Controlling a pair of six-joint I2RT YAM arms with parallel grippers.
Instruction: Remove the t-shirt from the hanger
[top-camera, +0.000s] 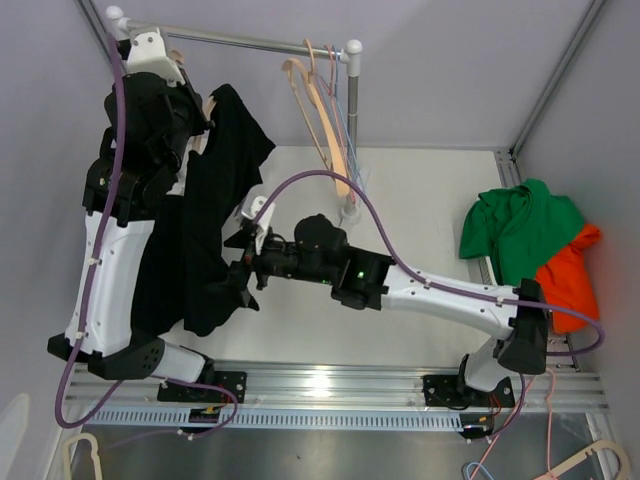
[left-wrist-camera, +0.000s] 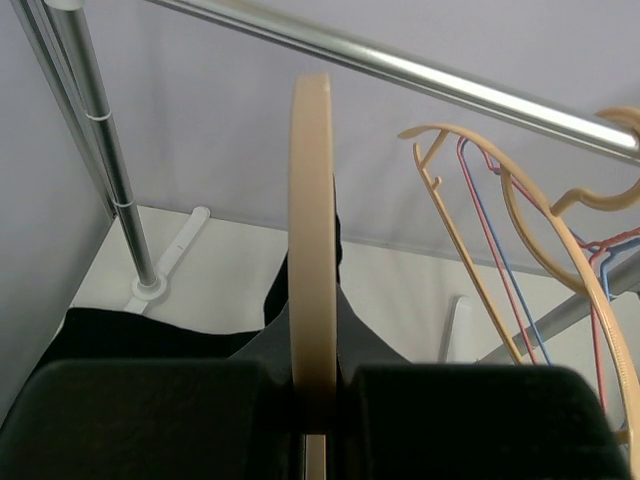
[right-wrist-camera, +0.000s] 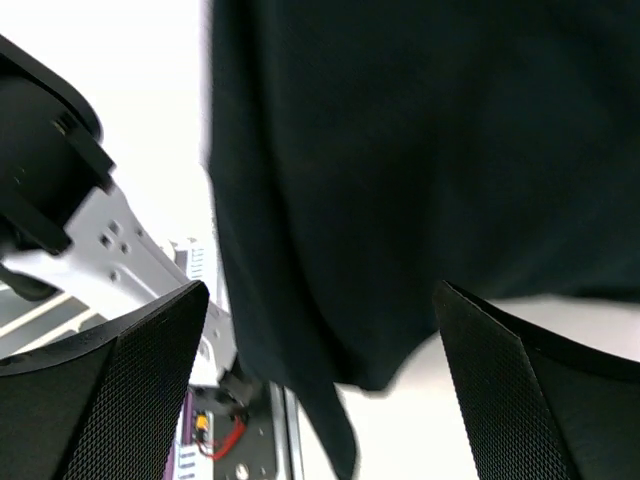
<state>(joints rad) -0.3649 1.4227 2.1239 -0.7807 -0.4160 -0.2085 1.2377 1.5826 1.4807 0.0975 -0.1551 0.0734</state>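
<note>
Nothing is off yet: the black fabric t-shirt hangs on the beige plastic hanger below the silver metal rail, the left gripper pinching that hanger, the right gripper with jaws spread wide around the hem

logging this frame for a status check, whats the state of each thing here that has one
black t-shirt: on the hanger, hanging down
hanger: clamped edge-on, not bare
left end effector: shut on the hanger
right end effector: open around the t-shirt's hem, not gripping
spare hangers: hooked on the rail, bare
green garment: crumpled, partly over the orange garment
</note>
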